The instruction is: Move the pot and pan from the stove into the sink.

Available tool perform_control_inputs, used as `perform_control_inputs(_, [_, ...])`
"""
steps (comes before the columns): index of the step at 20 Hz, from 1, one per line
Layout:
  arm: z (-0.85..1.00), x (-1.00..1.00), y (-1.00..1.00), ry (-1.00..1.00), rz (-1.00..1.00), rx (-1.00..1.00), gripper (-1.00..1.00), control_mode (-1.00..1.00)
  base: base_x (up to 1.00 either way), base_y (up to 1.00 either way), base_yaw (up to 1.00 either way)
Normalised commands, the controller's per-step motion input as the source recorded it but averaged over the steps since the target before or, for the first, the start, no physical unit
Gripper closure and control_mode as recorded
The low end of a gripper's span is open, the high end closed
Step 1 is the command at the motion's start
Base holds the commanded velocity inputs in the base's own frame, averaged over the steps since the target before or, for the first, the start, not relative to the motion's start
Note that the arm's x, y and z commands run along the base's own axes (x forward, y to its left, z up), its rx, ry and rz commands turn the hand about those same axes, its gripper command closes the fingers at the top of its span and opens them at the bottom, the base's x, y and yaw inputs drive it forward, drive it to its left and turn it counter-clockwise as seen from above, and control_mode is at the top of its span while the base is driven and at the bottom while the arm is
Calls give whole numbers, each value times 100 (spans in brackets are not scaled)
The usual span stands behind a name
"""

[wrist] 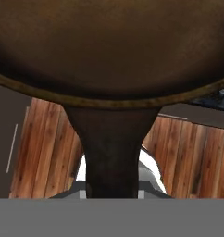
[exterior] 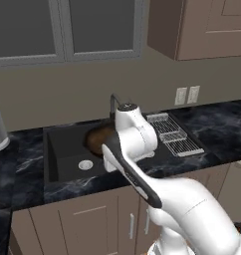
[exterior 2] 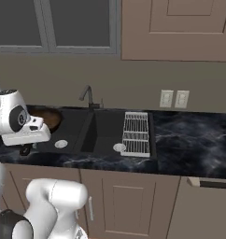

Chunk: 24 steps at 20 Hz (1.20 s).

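Pan (wrist: 109, 51) is clamped by its short handle (wrist: 111, 152) in the closed gripper, hanging over the sink's (exterior: 62, 149) left basin. Cast iron (by its look): heavy, rigid, liable to droop from a handle-end hold.

Dark brown pan (exterior: 96, 138) over the left part of the sink (exterior: 67, 154), partly hidden behind the white arm, wire dish rack (exterior: 175, 134) to the right, black marbled counter (exterior: 219, 127).

pan (exterior: 96, 139) over sink (exterior: 67, 149), dish rack (exterior: 173, 133) over right part of sink
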Motion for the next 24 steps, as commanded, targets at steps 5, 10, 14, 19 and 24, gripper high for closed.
perform_control_inputs(5, [-18,59,53,22,-3,-15,100,-100,0,0,0])
perform_control_inputs(10, [-6,9,2,6,0,-1,100,-100,0,0,0])
perform_control_inputs(14, [-35,33,18,15,0,-7,100,-100,0,0,0])
perform_control_inputs(19, [-47,36,23,13,0,-10,100,-100,0,0,0])
perform_control_inputs(24, [-29,65,30,3,-2,-5,100,-100,0,0,0])
